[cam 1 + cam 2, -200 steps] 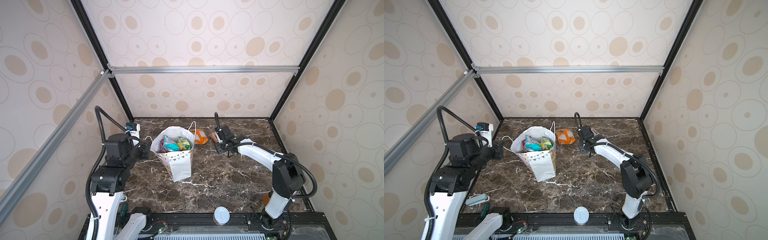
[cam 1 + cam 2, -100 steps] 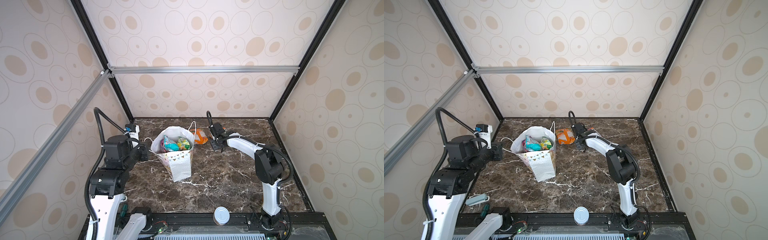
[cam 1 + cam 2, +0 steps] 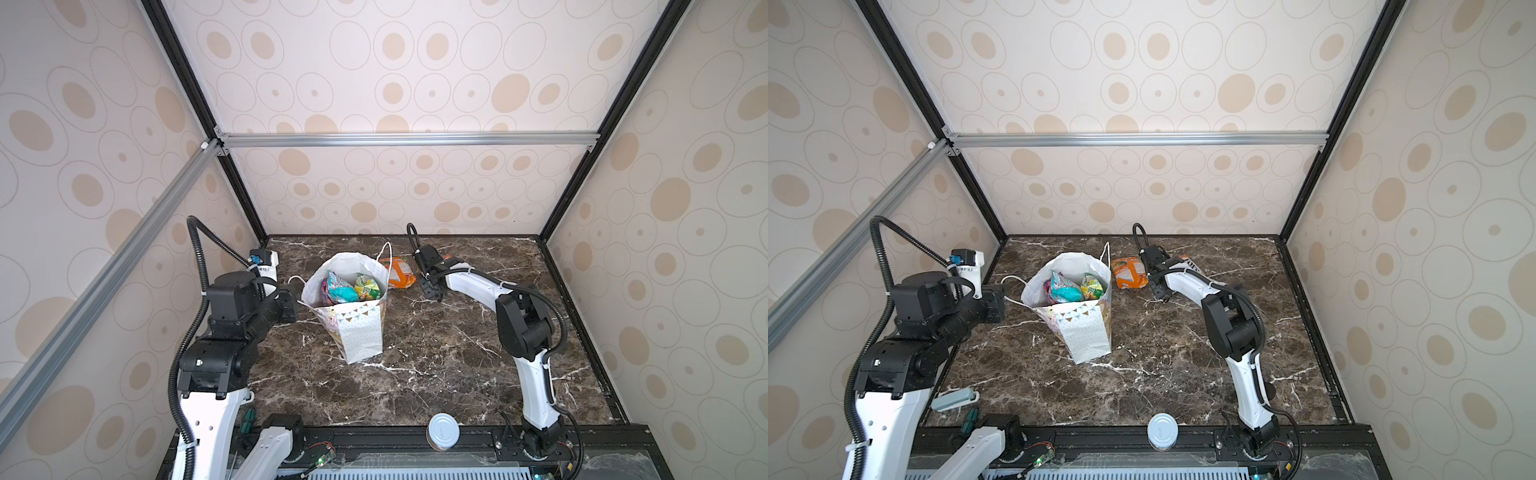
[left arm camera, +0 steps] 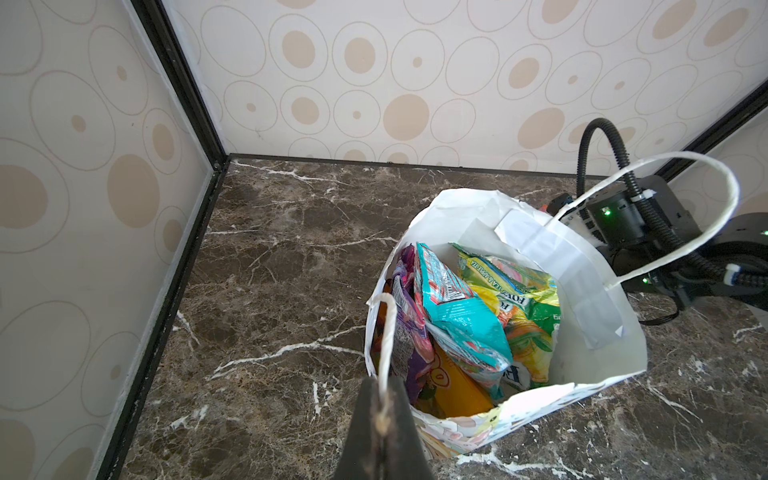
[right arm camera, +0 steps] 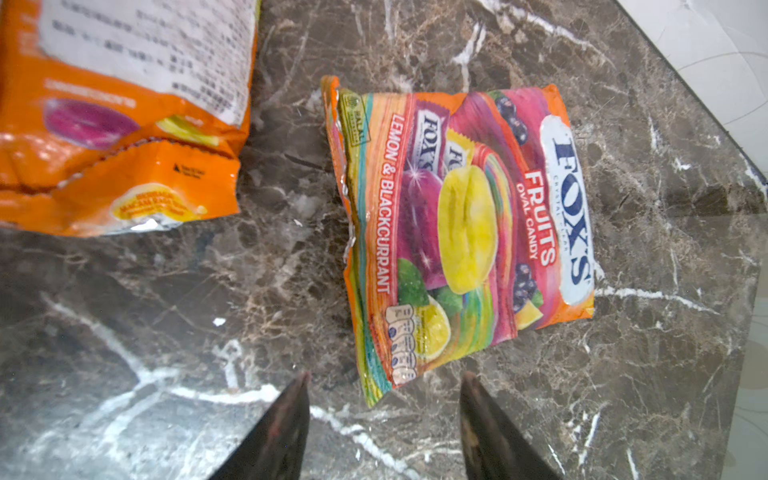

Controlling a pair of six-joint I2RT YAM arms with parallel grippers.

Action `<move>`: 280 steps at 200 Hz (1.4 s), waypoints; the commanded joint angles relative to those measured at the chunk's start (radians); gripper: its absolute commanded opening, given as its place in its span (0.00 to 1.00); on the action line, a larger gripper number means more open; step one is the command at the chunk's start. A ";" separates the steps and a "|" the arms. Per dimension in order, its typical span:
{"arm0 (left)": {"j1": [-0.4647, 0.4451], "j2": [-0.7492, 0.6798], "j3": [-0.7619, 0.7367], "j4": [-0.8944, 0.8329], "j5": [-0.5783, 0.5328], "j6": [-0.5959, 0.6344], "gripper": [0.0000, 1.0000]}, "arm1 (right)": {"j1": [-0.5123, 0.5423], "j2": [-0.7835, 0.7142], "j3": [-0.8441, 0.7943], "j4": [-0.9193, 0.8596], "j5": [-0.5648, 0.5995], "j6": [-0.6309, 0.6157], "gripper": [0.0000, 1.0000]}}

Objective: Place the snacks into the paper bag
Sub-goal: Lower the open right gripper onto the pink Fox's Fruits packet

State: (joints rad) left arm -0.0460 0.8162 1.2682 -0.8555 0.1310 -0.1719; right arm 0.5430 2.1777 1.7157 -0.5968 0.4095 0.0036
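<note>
Right end effector (image 5: 386, 376) gapes near a glossy pink-yellow FOX'S packet (image 5: 461, 232); left end effector (image 4: 383, 388) pinches bag cord (image 4: 387, 332).

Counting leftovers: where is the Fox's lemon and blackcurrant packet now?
In the right wrist view the Fox's packet lies flat on the table ahead of the open right hand, beside the orange packet; in a top view, right of the paper bag.
</note>
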 commanded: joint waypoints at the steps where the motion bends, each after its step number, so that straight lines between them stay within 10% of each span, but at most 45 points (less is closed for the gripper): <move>1: 0.001 -0.031 0.034 0.050 -0.007 -0.017 0.00 | -0.005 0.035 0.041 -0.035 0.042 -0.020 0.59; 111: 0.001 -0.014 0.030 0.046 -0.024 0.017 0.00 | -0.005 0.132 0.110 -0.040 0.107 -0.021 0.48; 280: 0.001 -0.022 0.031 0.044 -0.028 0.020 0.00 | -0.017 0.107 0.082 -0.028 0.051 0.028 0.05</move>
State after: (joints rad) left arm -0.0460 0.8135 1.2682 -0.8551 0.1246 -0.1741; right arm 0.5381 2.3058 1.8084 -0.6144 0.4873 0.0135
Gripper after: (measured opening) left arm 0.047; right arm 0.073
